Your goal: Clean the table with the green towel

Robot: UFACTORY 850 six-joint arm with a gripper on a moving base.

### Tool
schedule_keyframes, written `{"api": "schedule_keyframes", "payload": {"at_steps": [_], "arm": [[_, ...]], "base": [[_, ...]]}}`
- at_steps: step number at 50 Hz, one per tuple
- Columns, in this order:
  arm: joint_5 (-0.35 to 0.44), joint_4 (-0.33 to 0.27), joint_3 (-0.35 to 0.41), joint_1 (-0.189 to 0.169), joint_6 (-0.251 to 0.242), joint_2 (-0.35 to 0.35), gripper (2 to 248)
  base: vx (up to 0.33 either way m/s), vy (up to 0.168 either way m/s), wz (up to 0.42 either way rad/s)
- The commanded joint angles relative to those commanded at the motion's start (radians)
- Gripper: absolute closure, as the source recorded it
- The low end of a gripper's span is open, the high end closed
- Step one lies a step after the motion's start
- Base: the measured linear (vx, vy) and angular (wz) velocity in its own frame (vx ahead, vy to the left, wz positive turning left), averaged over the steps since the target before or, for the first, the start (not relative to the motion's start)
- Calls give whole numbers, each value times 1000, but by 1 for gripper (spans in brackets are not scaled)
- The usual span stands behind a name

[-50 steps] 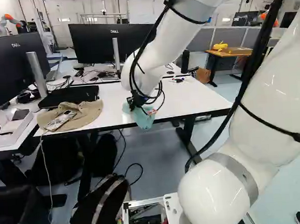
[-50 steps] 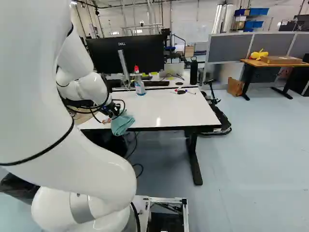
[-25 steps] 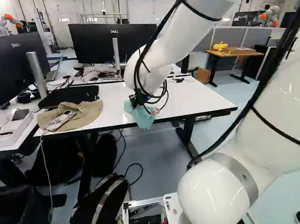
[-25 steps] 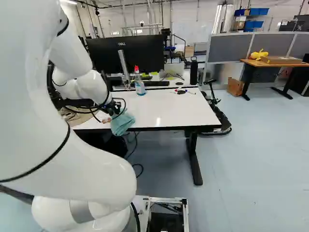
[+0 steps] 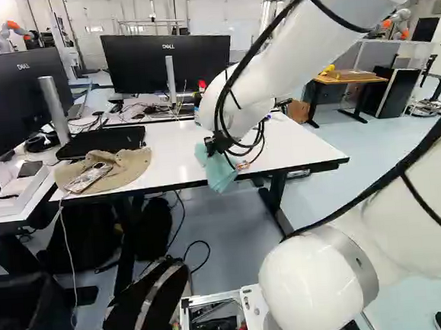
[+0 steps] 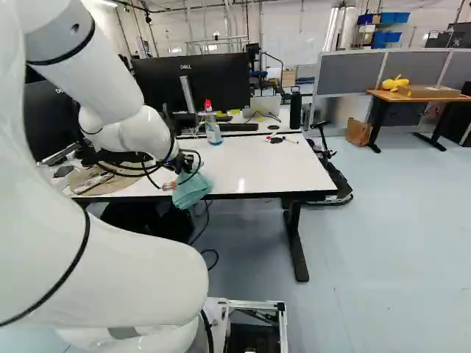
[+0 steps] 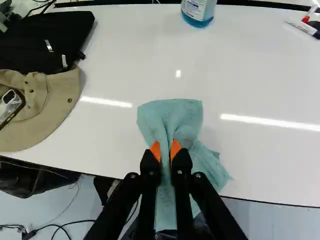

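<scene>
Towel hanging past the table's near edge could have caught there and pulled loose; a wide sweep toward the near left corner might have shoved the hat, a long reach toppled the bottle by the far edge. The gripper stood narrow, pinching the towel, which spread ahead and hung down beneath.

The left and right base cameras face ahead and slightly down from behind the arm; both cover the white table. The wrist camera (closest of the three) views that table from above, near edge included.
</scene>
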Motion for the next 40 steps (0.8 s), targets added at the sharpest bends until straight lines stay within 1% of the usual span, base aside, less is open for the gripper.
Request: {"api": "schedule_keyframes", "payload": {"at_steps": [24, 40], "arm": [[0, 0, 26, -104, 0, 31, 209], [0, 0, 30, -174, 0, 36, 209]], "base": [[0, 0, 0], [0, 0, 0]]}}
